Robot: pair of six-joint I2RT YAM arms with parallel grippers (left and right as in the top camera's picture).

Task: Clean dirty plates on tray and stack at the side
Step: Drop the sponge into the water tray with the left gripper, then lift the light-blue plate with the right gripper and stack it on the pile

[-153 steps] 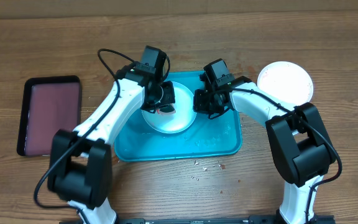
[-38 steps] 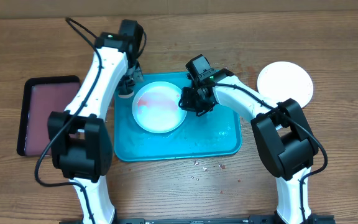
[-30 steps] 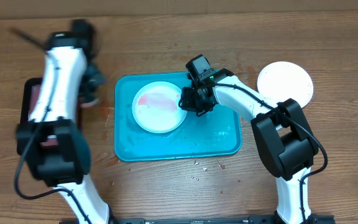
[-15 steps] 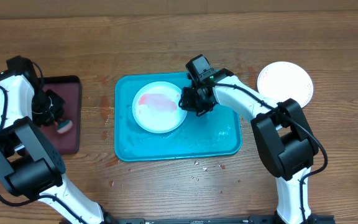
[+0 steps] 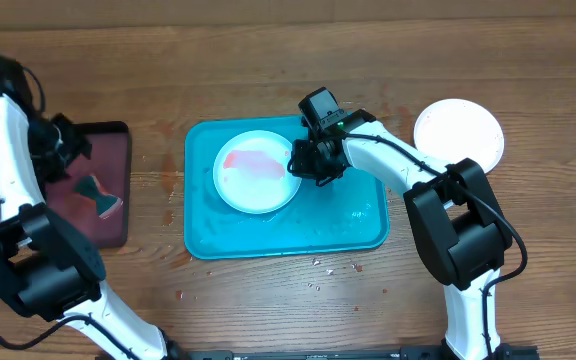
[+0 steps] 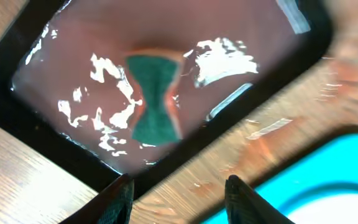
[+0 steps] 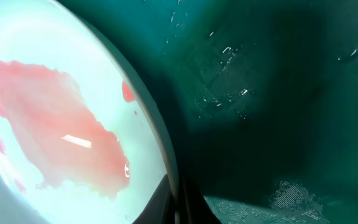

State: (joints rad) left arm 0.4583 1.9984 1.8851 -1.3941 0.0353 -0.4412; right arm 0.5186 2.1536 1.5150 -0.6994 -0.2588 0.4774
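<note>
Just in front of the large bright turquoise rectangular plastic tray (image 5: 340,228): a few pale crumbs (image 5: 320,264) on the wooden table (image 5: 268,70). On the tray's left half: a small round white-centred plate with a pale rim (image 5: 253,190), marked with a broad red smear across its middle, so not clean yet. No telling about a further plate underneath. At that plate's right edge, inside the tray: the right gripper (image 5: 306,166), apparently pinched onto the rim, with dark fingers (image 7: 185,208) meeting it at the bottom of the wrist view. Well left of the turquoise tray: a smaller black-rimmed maroon tray (image 5: 108,165) holding a loose green hourglass-shaped sponge with orange edging (image 6: 151,104). Above it hovers the left gripper (image 6: 179,198), jaws spread, grasping nothing. Right of the turquoise tray, level with its far corner: one all-white round plate (image 5: 458,132) on bare wood. Looks clean, and probably counts as the start of the stack. By that reckoning: one plate done, the smeared one needing more wiping before joining it, no third in sight.
</note>
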